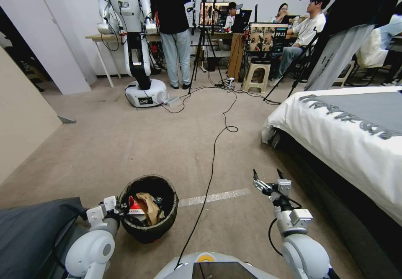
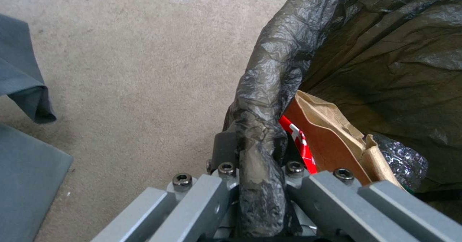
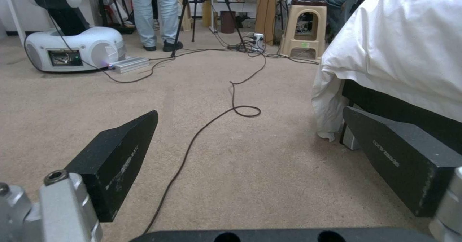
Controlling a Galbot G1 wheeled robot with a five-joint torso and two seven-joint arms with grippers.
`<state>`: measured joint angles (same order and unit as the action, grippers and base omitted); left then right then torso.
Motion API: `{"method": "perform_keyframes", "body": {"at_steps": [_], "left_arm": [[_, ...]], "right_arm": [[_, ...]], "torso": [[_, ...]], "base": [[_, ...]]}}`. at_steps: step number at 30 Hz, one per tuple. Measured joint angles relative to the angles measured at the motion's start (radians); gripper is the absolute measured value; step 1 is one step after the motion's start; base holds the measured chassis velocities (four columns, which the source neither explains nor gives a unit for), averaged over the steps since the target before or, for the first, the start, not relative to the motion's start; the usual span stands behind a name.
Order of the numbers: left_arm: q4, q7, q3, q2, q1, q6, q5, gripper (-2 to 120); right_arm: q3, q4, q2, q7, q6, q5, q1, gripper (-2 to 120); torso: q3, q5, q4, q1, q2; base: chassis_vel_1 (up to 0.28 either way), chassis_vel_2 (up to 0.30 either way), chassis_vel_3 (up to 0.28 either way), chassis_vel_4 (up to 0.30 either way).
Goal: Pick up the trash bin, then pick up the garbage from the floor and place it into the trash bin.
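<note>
I see the small round trash bin point(image 1: 147, 210) with its dark bag folded over the rim low on my left, its rim pinched in my left gripper point(image 2: 257, 170), a brown paper bag point(image 1: 148, 206) and red-and-white packet point(image 1: 135, 206) inside. My right gripper point(image 1: 268, 174) hangs spread wide over beige carpet point(image 1: 125, 145), where a black cable point(image 1: 211, 157) snakes ahead; a white-sheeted bed point(image 1: 347, 136) stands right.

One trash bin point(image 1: 147, 220) at seven o'clock, holding at least three pieces: one brown paper bag point(image 1: 149, 207), one red-and-white packet point(image 1: 135, 206), one shiny wrapper point(image 2: 403, 159). Two tools: left tool point(image 1: 119, 207), right tool point(image 1: 268, 173). One black cable point(image 1: 209, 174) crosses the floor point(image 1: 125, 145).
</note>
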<state>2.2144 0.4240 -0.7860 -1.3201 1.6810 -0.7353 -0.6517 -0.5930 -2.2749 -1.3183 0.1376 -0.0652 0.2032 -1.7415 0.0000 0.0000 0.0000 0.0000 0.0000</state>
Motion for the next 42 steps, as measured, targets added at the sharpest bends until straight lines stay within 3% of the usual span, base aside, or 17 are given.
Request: {"method": "perform_keyframes", "body": {"at_steps": [42], "left_arm": [[-0.072,-0.014,0.011,-0.012,-0.018,0.002,0.006,1]], "right_arm": [[0.001,-0.001,-0.002,0.004,-0.002,0.001,-0.002,100]], "torso": [[0.000,0.0003,0.0001,0.000,0.000]], "base": [[0.000,0.000,0.000,0.000]]}}
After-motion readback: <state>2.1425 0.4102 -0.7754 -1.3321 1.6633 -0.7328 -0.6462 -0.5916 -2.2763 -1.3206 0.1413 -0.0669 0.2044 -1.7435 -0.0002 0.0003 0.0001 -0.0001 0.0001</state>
